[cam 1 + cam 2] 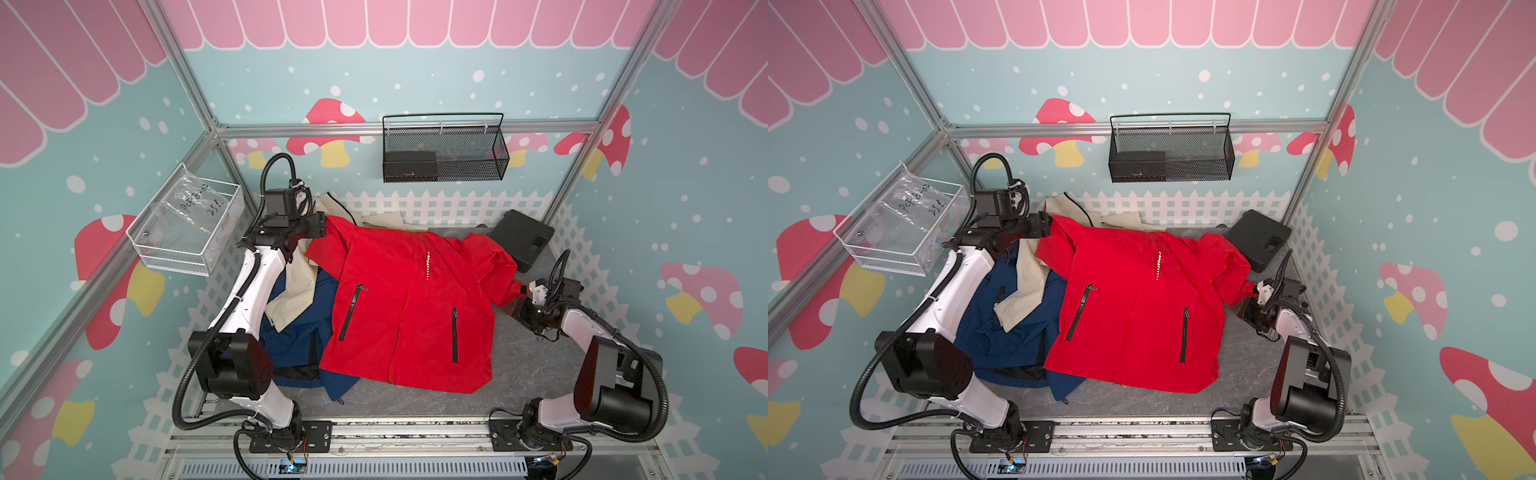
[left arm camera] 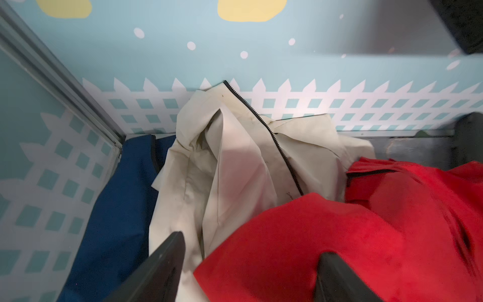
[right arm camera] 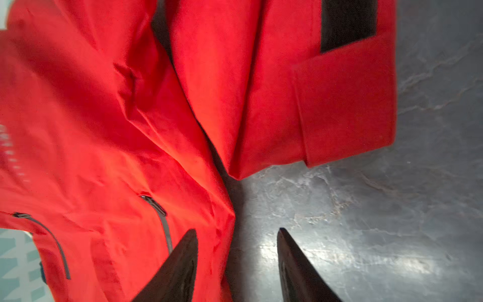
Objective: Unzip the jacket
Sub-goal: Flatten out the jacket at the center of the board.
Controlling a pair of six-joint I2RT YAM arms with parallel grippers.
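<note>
one red jacket [image 1: 407, 316]; one blue jacket [image 1: 291, 345]; one beige jacket [image 1: 291, 299]

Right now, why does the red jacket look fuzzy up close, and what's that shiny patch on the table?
Right wrist view: the red jacket is smeared, its white lettering blurred; the shiny patch is light glaring off the grey table. Left wrist view: near red cloth soft, the zipper on the cream jacket crisp. Both top views: sharp, evenly lit.

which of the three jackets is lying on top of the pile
The red jacket with black pocket zips: it lies spread over the crumpled dark blue jacket and beige jacket, covering part of each.
</note>
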